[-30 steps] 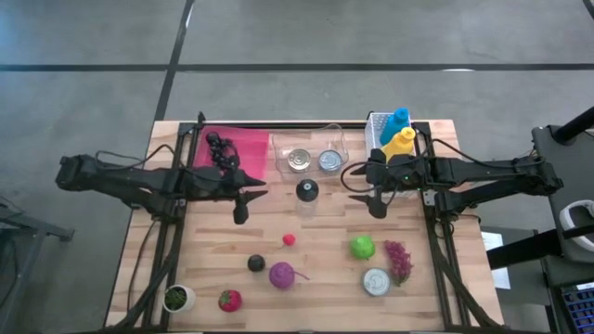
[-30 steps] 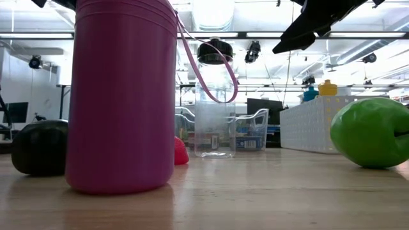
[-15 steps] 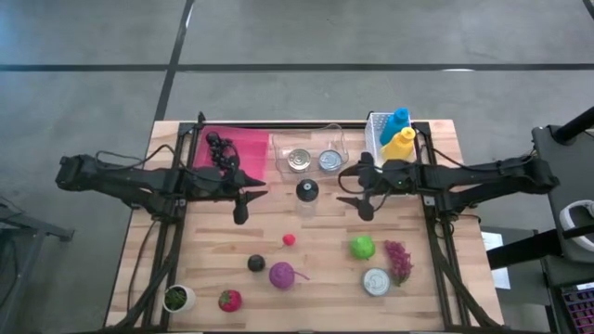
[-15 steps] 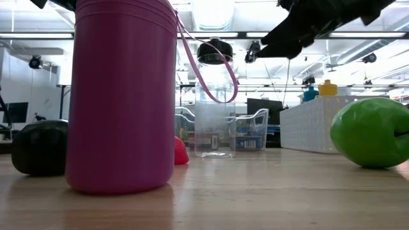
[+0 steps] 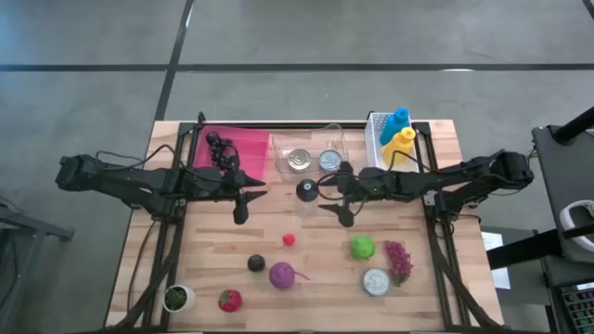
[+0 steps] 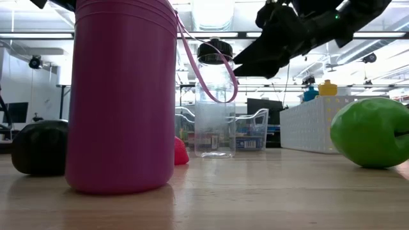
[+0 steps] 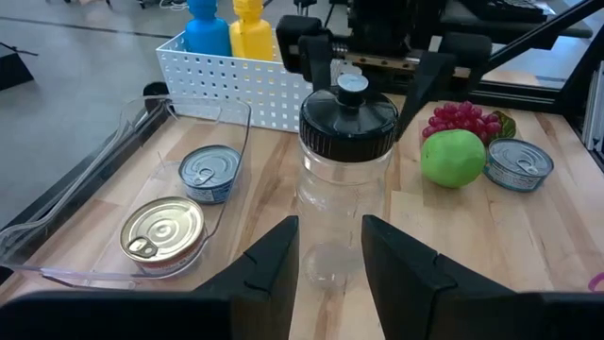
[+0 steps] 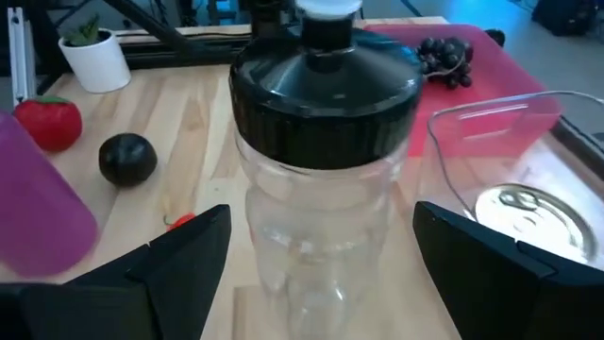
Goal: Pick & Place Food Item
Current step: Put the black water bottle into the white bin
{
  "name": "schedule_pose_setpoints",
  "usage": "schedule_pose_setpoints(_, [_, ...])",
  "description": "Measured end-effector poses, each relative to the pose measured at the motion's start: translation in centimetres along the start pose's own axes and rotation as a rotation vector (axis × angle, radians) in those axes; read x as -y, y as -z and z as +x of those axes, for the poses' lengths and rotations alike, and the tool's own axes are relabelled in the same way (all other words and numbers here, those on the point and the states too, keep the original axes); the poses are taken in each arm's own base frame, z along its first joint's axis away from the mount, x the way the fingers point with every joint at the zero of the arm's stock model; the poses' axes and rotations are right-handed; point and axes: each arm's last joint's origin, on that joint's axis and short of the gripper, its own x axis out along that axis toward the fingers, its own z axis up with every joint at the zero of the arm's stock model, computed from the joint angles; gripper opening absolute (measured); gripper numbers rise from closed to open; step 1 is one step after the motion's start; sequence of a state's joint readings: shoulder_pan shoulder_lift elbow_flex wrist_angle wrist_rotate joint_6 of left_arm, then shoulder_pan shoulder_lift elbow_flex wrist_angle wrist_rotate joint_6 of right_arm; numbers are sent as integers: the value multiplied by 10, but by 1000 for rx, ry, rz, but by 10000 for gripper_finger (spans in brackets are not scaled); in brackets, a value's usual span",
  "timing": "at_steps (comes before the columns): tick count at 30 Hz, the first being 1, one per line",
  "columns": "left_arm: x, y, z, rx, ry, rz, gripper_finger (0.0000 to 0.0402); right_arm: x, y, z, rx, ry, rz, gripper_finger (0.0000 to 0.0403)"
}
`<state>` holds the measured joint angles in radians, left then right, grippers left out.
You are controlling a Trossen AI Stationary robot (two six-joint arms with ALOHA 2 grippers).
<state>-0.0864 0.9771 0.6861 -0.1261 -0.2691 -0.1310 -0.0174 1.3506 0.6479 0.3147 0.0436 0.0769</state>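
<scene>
While the right gripper [image 5: 340,197] is held with its fingers spread wide and nothing gripped, the clear jar [image 5: 307,196] with the black lid is found directly ahead, just beside the fingertips (upright on the table [image 5: 418,297]). Behind the jar, two tins lie in a clear tray [image 5: 316,148]. Farther out from the gripper, a green apple [image 5: 362,247] and a small red item [image 5: 289,239] rest apart. On the jar's far side, the left gripper [image 5: 242,198] is seen narrowly parted, empty.
</scene>
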Motion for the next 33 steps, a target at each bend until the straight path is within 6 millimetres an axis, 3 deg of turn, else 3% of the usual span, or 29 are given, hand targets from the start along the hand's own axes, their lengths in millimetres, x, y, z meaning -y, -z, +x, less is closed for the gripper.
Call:
schedule_pose_setpoints(21, [0,0,0,-5,0,1,123,-1,10,26,60,-23,24,322])
schedule_pose_setpoints(33, [0,1,0,-5,0,1,122,-1,8,24,68,-23,20,338])
